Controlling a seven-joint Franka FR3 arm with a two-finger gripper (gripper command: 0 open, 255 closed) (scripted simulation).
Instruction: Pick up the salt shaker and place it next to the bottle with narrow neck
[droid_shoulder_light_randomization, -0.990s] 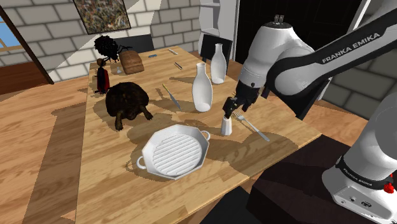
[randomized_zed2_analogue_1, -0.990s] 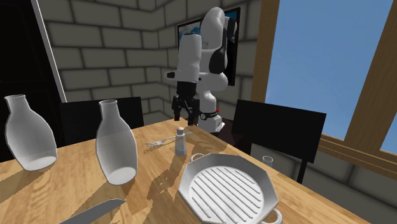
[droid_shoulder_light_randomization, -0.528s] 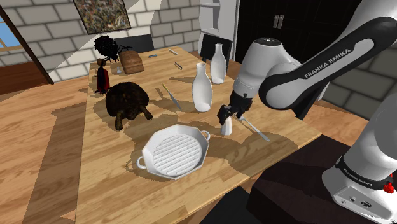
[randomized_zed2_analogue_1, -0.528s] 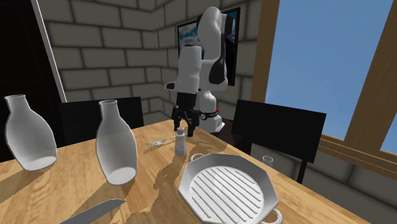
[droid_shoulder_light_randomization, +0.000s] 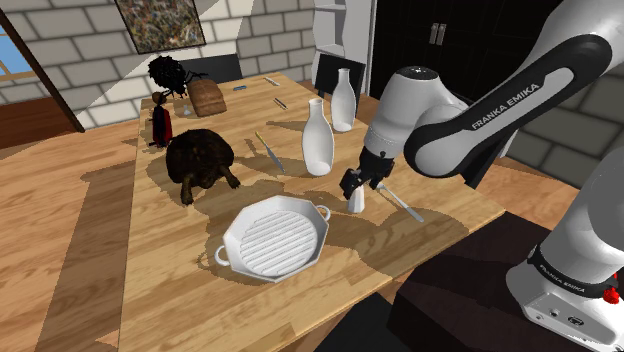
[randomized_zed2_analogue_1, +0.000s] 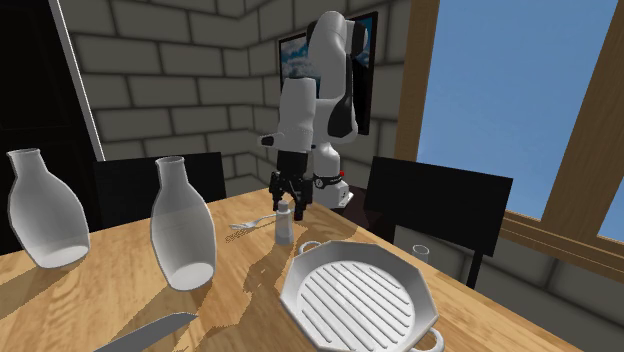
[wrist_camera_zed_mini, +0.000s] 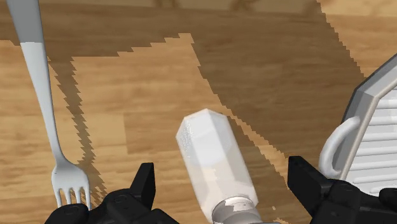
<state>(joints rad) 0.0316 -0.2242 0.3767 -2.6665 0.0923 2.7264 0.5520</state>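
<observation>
Shoulder view, left to right: grill pan (droid_shoulder_light_randomization: 275, 236), nearer narrow-necked bottle (droid_shoulder_light_randomization: 318, 140), salt shaker (droid_shoulder_light_randomization: 356, 200), fork (droid_shoulder_light_randomization: 397, 202). The salt shaker stands on the table (droid_shoulder_light_randomization: 180, 260) at the grill pan's 2 o'clock and the bottle's 5 o'clock, directly under the gripper (droid_shoulder_light_randomization: 354, 186). The jaws are spread, with 1 finger on each flank of the shaker and neither touching it. Long axis: vertical, base on the wood, metal cap pointing up at the palm. Likely hazards: closing off-centre would tip the slim body toward the fork or the pan's loop handle (wrist_camera_zed_mini: 337, 143); a grip high near the cap may let it swing; a low carry could strike the bottle.
</observation>
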